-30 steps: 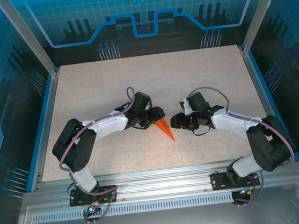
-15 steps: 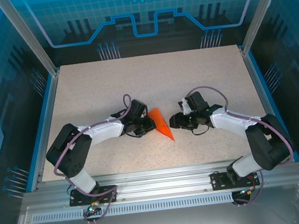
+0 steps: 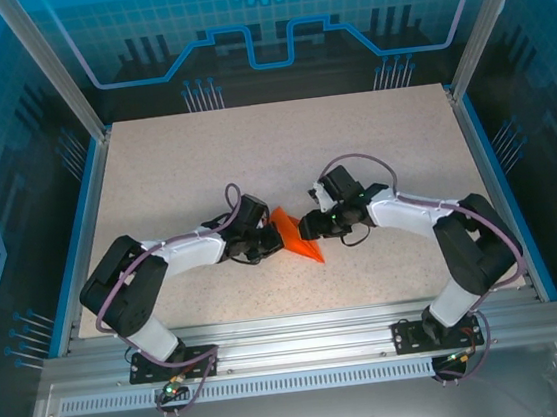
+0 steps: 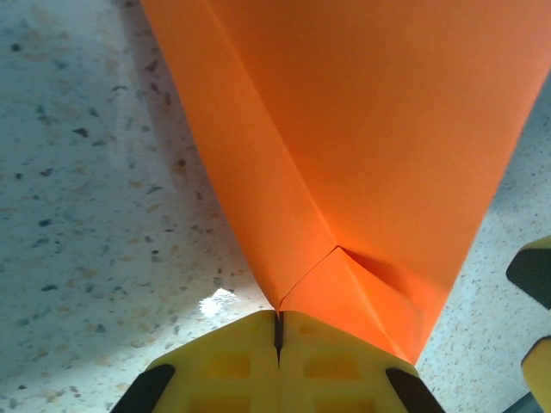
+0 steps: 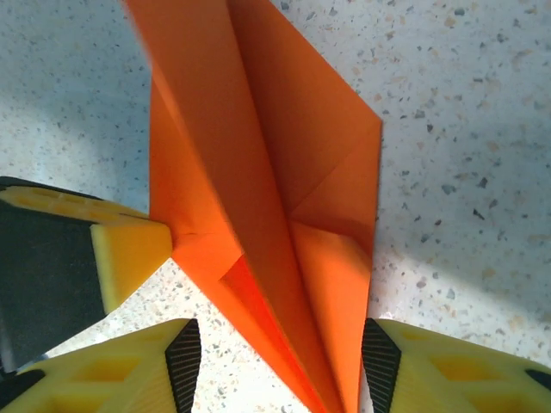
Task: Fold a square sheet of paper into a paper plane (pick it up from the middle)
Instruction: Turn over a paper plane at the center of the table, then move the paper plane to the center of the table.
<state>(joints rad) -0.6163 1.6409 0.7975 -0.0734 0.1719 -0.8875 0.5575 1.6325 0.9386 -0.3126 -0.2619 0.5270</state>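
Left gripper (image 4: 277,325) is clamped fully closed on an edge of the plane (image 4: 362,146), yellow pads squeezed flat together with the paper nipped in the seam; right gripper (image 5: 282,354) sits about half open, fingers (image 5: 176,366) either side of the plane's narrowing part, can't tell if they touch it; the right wrist view also catches one left finger against the paper's side; the top view shows the plane lying mid-table (image 3: 351,140), boxed in between both grippers, its far end partly covered by them.
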